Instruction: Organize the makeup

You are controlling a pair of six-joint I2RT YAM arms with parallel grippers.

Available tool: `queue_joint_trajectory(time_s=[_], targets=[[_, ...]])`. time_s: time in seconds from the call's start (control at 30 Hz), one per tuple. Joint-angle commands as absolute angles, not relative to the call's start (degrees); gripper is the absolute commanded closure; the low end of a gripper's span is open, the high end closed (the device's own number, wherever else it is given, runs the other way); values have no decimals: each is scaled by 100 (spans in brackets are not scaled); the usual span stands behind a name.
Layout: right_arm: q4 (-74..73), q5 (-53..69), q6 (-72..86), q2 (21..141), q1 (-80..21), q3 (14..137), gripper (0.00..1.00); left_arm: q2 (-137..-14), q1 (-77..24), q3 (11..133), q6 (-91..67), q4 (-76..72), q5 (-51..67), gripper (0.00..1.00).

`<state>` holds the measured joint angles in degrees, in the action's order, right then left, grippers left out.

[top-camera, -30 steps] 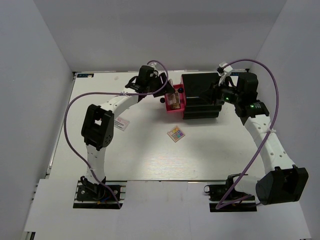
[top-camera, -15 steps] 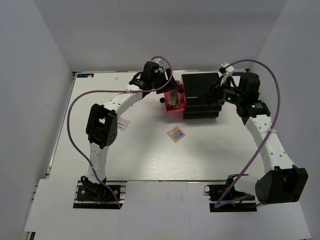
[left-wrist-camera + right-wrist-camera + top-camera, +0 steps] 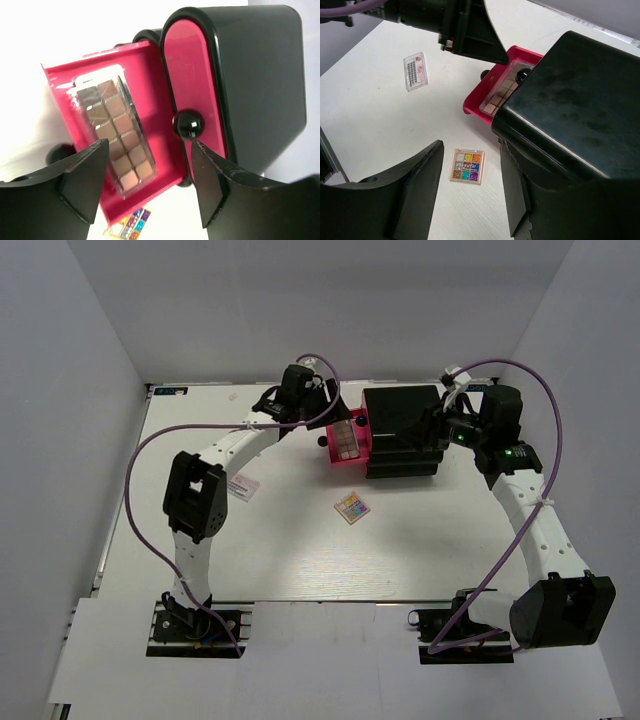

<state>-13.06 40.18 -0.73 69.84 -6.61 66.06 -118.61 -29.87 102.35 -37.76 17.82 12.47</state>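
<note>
Near the table's [image 3: 280, 550] far edge, the left tool [image 3: 149, 145] hung wide over the palette [image 3: 112, 127] in the open drawer [image 3: 147, 85]; a skewed push could jam it.

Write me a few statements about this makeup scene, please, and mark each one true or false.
1. A brown palette lies inside the open pink drawer. True.
2. The left hand grips that brown palette. False: the hand is open and empty, above the drawer.
3. The square colourful palette lies on the table, outside the drawer. True.
4. Every pink drawer is pulled out. False: the drawer with the black knob, next to the open one, is shut.
5. Another long palette lies on the table, apart from the box. True.
</note>
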Motion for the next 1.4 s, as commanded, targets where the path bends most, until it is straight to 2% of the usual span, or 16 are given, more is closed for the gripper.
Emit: queue_joint_trajectory(time_s=[0.0, 0.03, 0.13, 0.17, 0.2, 0.23, 0.33, 0.4, 0.43, 0.47, 0.53, 0.6, 0.63, 0.77, 0.93, 1.37], targets=[[-1107, 4148, -70, 6979, -598, 6574, 45, -10769, -3023, 9820, -3569, 1600, 1072, 27], [-1099, 4157, -79, 6961, -615, 6574, 45, -10610, -3023, 9678, -3481, 1530, 1124, 31], [-1143, 4227, -289, 6926, -580, 6530, 51, -10003, -3023, 8888, -3043, 1223, 1649, 62], [-1151, 4341, -499, 6900, -571, 6461, 58, -9889, -3076, 8677, -2937, 1204, 1818, 72], [-1186, 4446, -658, 6856, -563, 6425, 65, -9783, -3146, 8335, -2814, 1239, 1976, 75], [-1221, 4543, -807, 6829, -536, 6390, 83, -9643, -3199, 8184, -2473, 1448, 2291, 76], [-1230, 4649, -1072, 6724, -554, 6188, 97, -9597, -3506, 7647, -1708, 1869, 3048, 83], [-1239, 4623, -1168, 6706, -528, 6135, 90, -9650, -3891, 7463, -1495, 2073, 2998, 76], [-1248, 4606, -1178, 6689, -553, 6135, 71, -9676, -4033, 7262, -1346, 2135, 2736, 70], [-1274, 4588, -1213, 6688, -545, 6143, 64, -9668, -4165, 7155, -1319, 2127, 2551, 63], [-1406, 4570, -1292, 6680, -545, 6170, 43, -9703, -4498, 6979, -1214, 2127, 2225, 41], [-1433, 4562, -1301, 6627, -536, 6126, 32, -9747, -4692, 6917, -1152, 2118, 1759, 17], [-1424, 4553, -1309, 6610, -527, 6048, 27, -9764, -4859, 6891, -1030, 2109, 1671, 11], [-1398, 4439, -1327, 6478, -492, 5898, 24, -9896, -5124, 6829, -914, 1960, 618, 2], [-1380, 4456, -1292, 6460, -422, 5880, 23, -10388, -5238, 7039, -651, 1880, -350, 2], [-1292, 4632, -1222, 6399, -211, 5818, 23, -11513, -5238, 7988, 220, 1854, -835, 2]])
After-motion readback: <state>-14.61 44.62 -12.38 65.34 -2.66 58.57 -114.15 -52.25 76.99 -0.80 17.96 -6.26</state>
